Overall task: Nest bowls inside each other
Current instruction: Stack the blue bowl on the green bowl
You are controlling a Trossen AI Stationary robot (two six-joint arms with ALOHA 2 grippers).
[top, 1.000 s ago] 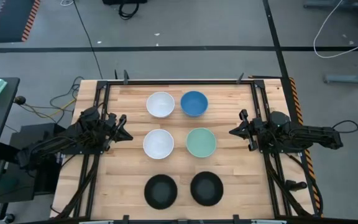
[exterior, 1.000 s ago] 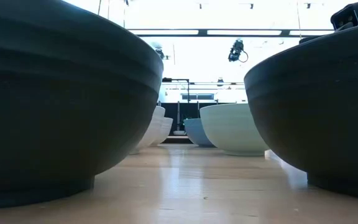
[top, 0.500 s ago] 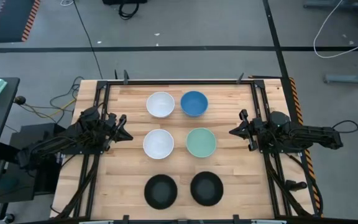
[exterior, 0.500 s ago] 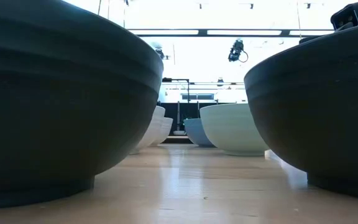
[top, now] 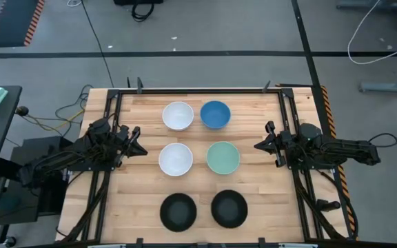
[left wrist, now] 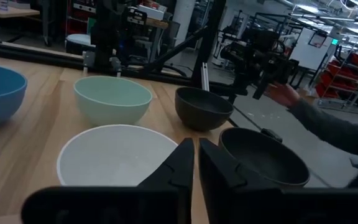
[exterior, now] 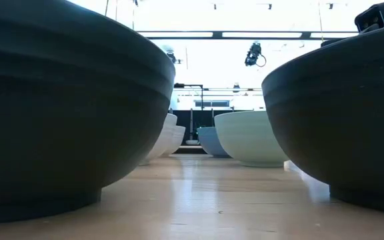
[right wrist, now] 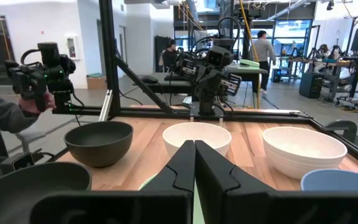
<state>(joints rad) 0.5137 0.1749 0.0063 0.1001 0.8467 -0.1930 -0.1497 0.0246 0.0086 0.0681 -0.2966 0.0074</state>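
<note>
Six bowls rest on their bases in three rows of two on the wooden table. In the far row are a white bowl [top: 178, 115] and the blue bowl [top: 215, 114]. The middle row holds a white bowl [top: 176, 158] and the mint green bowl [top: 222, 157]. Nearest stand two black bowls [top: 178, 211] [top: 229, 208]. My left gripper [top: 138, 142] hovers shut at the table's left side, beside the middle white bowl [left wrist: 117, 155]. My right gripper [top: 259, 146] hovers shut at the right side, beside the mint bowl.
Black frame rails [top: 109, 131] run along the table's left, right and far edges. A person's hand with a device [left wrist: 278, 90] shows at the near side of the table. More people stand in the room beyond [right wrist: 263, 46]. Bare wood [top: 198, 186] separates the bowls.
</note>
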